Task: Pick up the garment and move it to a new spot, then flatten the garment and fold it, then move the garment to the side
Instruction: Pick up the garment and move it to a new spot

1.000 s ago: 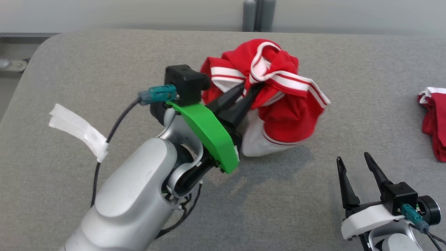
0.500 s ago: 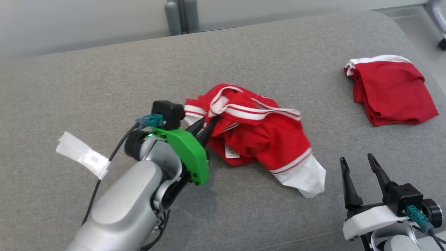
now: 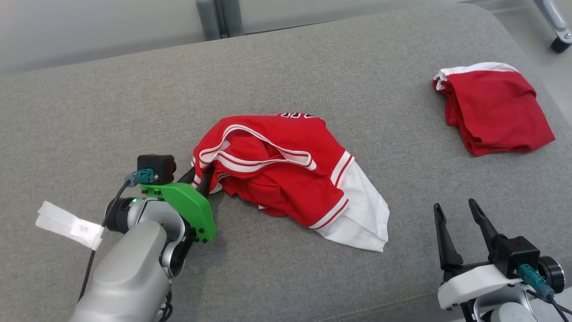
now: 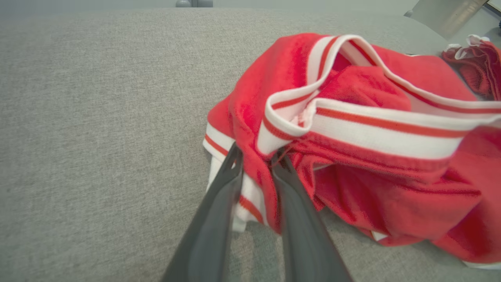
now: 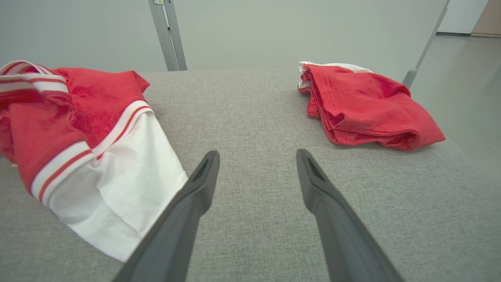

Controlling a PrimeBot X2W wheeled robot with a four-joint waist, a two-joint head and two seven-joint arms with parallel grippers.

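Observation:
The garment [image 3: 277,179], a red jersey with white bands and a white panel, lies rumpled on the grey table [image 3: 313,67]. My left gripper [image 3: 199,179] is at its left edge, low over the surface. In the left wrist view the two fingers [image 4: 219,203] stand close together with a fold of the garment [image 4: 352,117] caught between them at the gripper [image 4: 256,156]. My right gripper [image 3: 453,205] rests open at the lower right, apart from the cloth. In the right wrist view the gripper [image 5: 256,154] has bare table between its fingers and the garment's white panel [image 5: 117,176] to its left.
A second red garment [image 3: 491,107], folded, lies at the table's far right near the rounded edge; it shows too in the right wrist view [image 5: 364,105]. A white tape tag [image 3: 67,221] hangs on my left arm's cable. A grey post [image 3: 214,18] stands behind the table.
The head camera has turned. The garment, a second ago bunched up and lifted in my left gripper, now lies spread on the table. The left gripper has come down low. The right gripper has moved and turned a little.

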